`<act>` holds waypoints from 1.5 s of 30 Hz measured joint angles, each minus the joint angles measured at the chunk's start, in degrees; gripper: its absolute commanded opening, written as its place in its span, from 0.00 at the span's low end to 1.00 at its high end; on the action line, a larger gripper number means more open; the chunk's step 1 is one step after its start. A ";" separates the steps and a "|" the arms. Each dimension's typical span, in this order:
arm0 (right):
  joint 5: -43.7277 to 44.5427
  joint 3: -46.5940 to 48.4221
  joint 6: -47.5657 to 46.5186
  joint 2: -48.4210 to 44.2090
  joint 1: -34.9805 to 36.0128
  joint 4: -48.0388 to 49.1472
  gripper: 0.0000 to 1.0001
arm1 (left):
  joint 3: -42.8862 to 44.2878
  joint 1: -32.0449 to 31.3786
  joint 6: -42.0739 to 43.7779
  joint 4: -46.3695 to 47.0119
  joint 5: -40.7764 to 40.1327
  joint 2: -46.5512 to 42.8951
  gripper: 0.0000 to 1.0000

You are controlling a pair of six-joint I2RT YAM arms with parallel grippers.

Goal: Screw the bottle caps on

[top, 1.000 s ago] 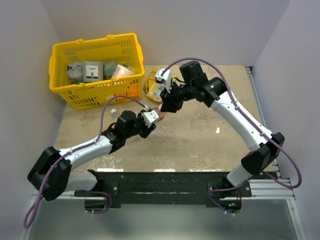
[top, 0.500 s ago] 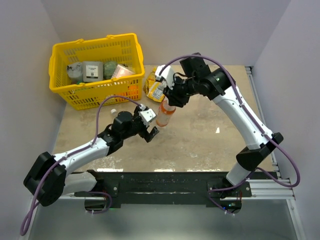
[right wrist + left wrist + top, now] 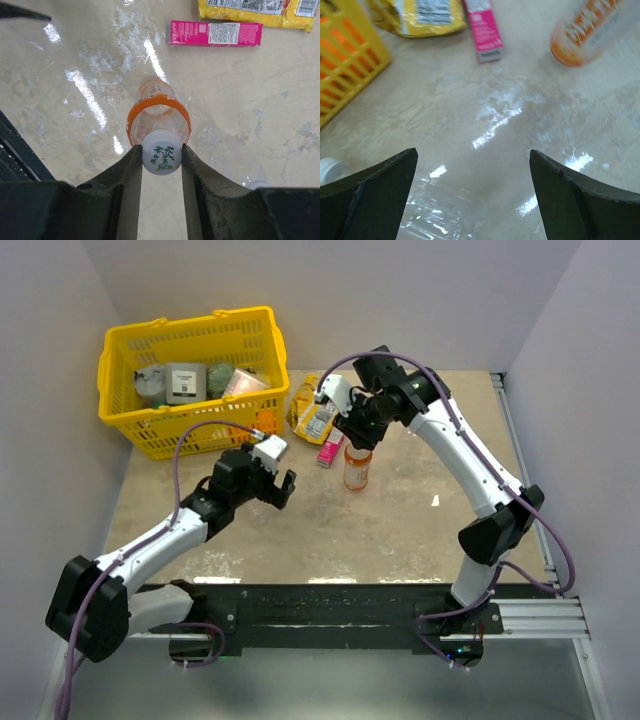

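The orange-drink bottle [image 3: 357, 472] hangs or stands upright in mid-table, and I look straight down on its orange shoulder [image 3: 136, 114] in the right wrist view. My right gripper [image 3: 161, 151] is shut on its white cap [image 3: 161, 152] with green print, which sits on the bottle's neck. My left gripper [image 3: 276, 486] is open and empty, to the left of the bottle [image 3: 592, 30] and apart from it. Under its fingers [image 3: 375, 195] lies a see-through bottle [image 3: 435, 212], with a small white cap [image 3: 327, 168] at the left edge.
A pink packet [image 3: 330, 451] and a yellow snack bag [image 3: 314, 420] lie just behind the orange bottle. The yellow basket [image 3: 150, 430] with several items stands at the back left. Another faint see-through shape [image 3: 235, 160] lies right of the orange bottle.
The left gripper opened, let go of the orange bottle and drew back to the left. The right gripper carried the bottle by its cap to the right, tipping it upright.
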 measured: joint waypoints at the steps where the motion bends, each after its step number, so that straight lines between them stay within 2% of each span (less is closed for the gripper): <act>1: 0.02 0.00 0.00 0.46 -0.33 0.11 0.00 | 1.11 0.98 -1.16 -0.61 -1.68 -0.59 1.00; 9: 0.02 0.09 -0.15 5.73 -2.56 1.97 0.02 | 8.15 3.61 -7.32 -5.84 -10.29 -2.54 1.00; 18: 0.22 -1.51 -0.26 4.98 -2.58 4.00 0.26 | 8.13 6.43 -13.11 -13.38 -16.35 -3.39 1.00; 29: 1.44 -2.01 -0.24 4.66 -2.58 4.70 0.44 | 8.09 9.60 -19.10 -19.19 -16.00 -1.16 1.00; 30: 1.68 -2.05 -0.22 4.66 -2.58 4.72 0.54 | 8.09 9.60 -19.10 -19.32 -15.80 -0.92 1.00; 32: 2.08 -2.25 -0.07 4.68 -2.60 4.76 0.58 | 8.09 9.60 -19.08 -19.43 -15.39 -0.66 0.99; 42: 3.30 -2.64 -0.22 4.68 -2.60 4.98 0.63 | 8.09 9.86 -19.69 -20.33 -14.84 -0.61 1.00; 45: 3.30 -2.62 -0.26 4.68 -2.60 5.03 0.81 | 8.33 10.75 -21.73 -22.82 -15.85 -0.50 0.99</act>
